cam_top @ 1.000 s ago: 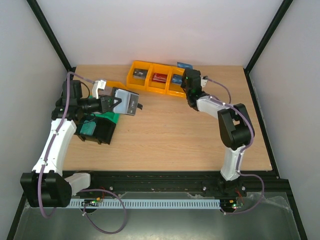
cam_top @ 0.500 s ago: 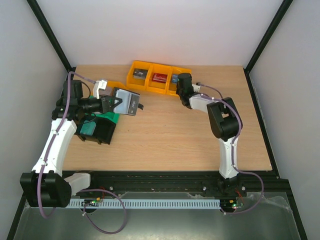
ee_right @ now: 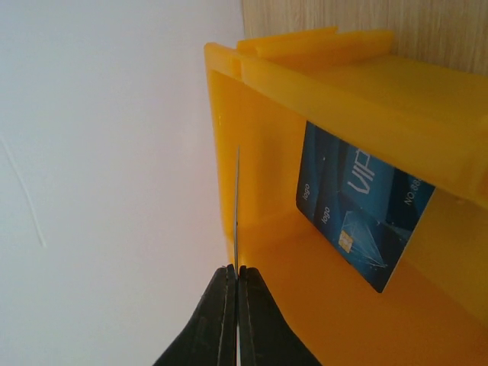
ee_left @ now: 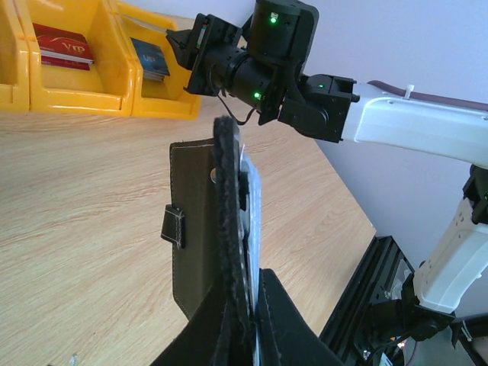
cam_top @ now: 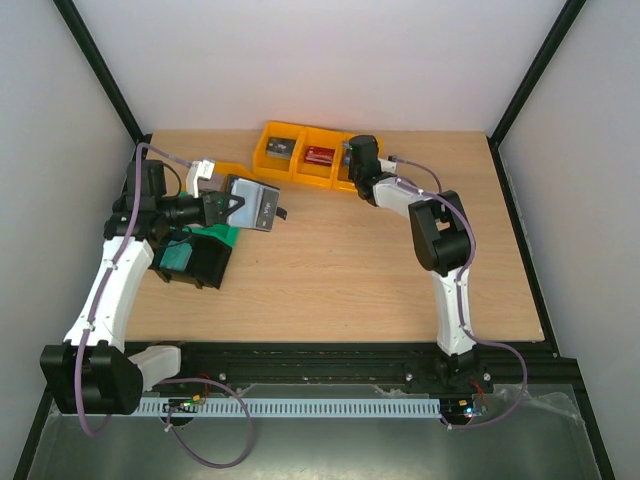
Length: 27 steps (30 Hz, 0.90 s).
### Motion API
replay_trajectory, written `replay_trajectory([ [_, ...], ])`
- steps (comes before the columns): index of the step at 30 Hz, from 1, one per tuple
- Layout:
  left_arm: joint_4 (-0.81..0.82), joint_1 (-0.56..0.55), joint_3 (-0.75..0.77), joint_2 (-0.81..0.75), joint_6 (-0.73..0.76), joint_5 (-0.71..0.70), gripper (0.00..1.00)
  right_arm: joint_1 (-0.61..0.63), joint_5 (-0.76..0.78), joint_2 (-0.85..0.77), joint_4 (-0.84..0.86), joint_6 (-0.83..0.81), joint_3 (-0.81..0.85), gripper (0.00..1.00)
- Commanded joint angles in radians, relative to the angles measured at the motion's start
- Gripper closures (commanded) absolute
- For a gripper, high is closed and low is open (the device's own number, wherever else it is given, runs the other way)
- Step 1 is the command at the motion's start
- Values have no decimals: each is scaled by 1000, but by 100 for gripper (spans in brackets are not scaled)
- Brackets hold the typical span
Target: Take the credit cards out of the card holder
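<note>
A light wood-grain counter (cam_top: 340, 270) carries a row of three yellow plastic bins (cam_top: 312, 181) side by side near its far edge, the row set slightly askew. Toward the left side sit a black bin (cam_top: 205, 265) and a green bin (cam_top: 229, 237), touching each other. Part of another yellow bin (cam_top: 233, 168) shows beyond them.

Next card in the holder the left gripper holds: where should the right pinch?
Probably the pale-blue pocket edge showing beside the card holder's black cover, near its free end, coming from opposite the left gripper: the holder stands edge-on, that end unobstructed. Single cards can't be distinguished.
</note>
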Motion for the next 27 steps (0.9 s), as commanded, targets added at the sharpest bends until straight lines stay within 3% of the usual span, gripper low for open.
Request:
replay_trajectory([
  [1,-3,-2,35,5,10,10,98,-3,64,14,-85,17,38,98],
  [6,-2,-2,33,3,11,12,98,-11,74,7,-105,21,17,98],
  [25,-1,-1,27,10,15,7,98,-33,58,113,-226,-32,200,98],
  [27,-2,-1,25,9,17,4,98,-34,52,113,-226,-29,201,93],
])
